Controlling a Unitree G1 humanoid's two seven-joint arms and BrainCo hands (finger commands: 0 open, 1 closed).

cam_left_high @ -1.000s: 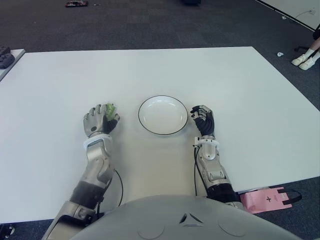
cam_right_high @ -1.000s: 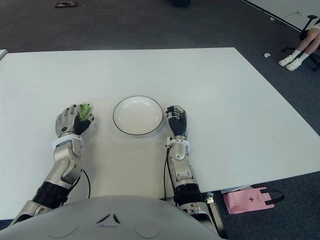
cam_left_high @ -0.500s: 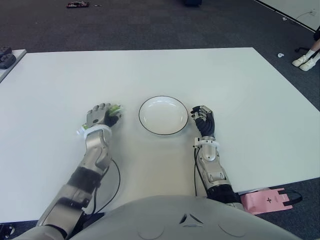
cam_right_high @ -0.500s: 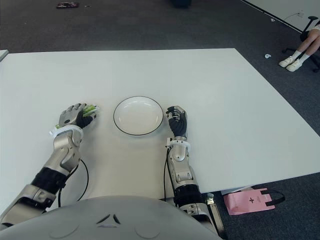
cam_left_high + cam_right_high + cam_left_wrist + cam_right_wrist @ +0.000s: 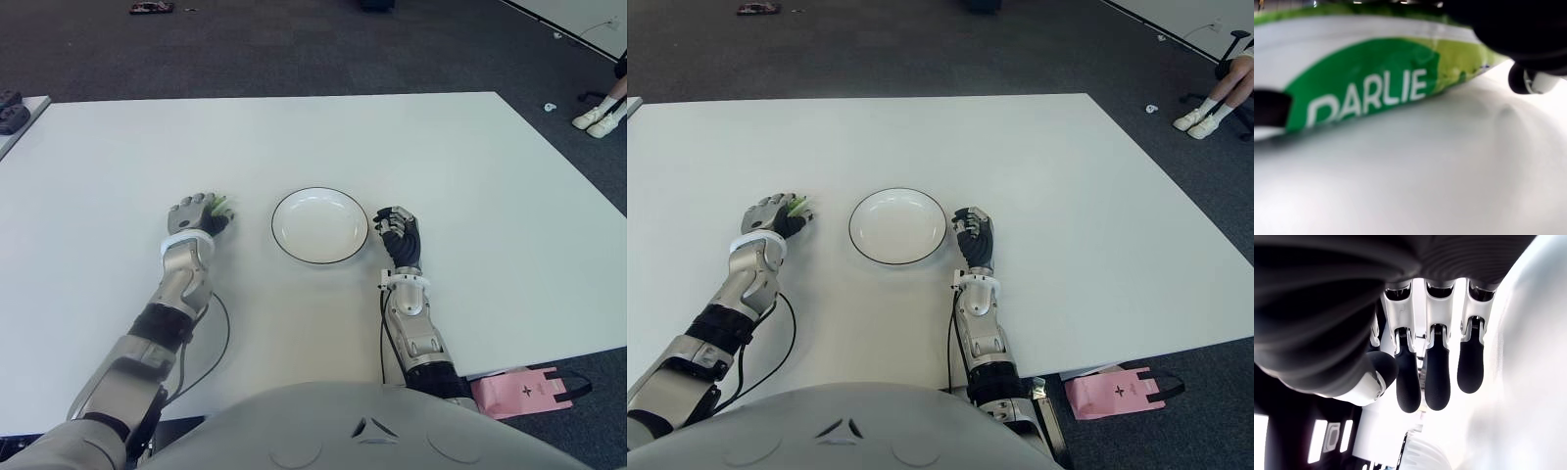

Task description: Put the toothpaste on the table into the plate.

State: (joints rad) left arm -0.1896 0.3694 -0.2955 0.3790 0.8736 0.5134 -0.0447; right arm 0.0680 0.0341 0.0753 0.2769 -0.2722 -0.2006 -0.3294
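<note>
- Eye view: my left hand (image 5: 199, 213) is open at the green-and-white toothpaste tube (image 5: 220, 205), left of the round white black-rimmed plate (image 5: 319, 225). My right hand (image 5: 399, 238), fingers relaxed, holding nothing, shows just right of the plate.
- Left wrist view: tube (image 5: 1371, 83) reads "DARLIE", white lettering on green.
- White table (image 5: 470, 176); dark carpet floor (image 5: 294, 49).

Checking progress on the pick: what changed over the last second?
The left hand, still nearly fully open at the green-and-white toothpaste tube, shifted slightly away from the robot, its forearm swinging outward. The white black-rimmed plate and the right hand beside it stayed put.
</note>
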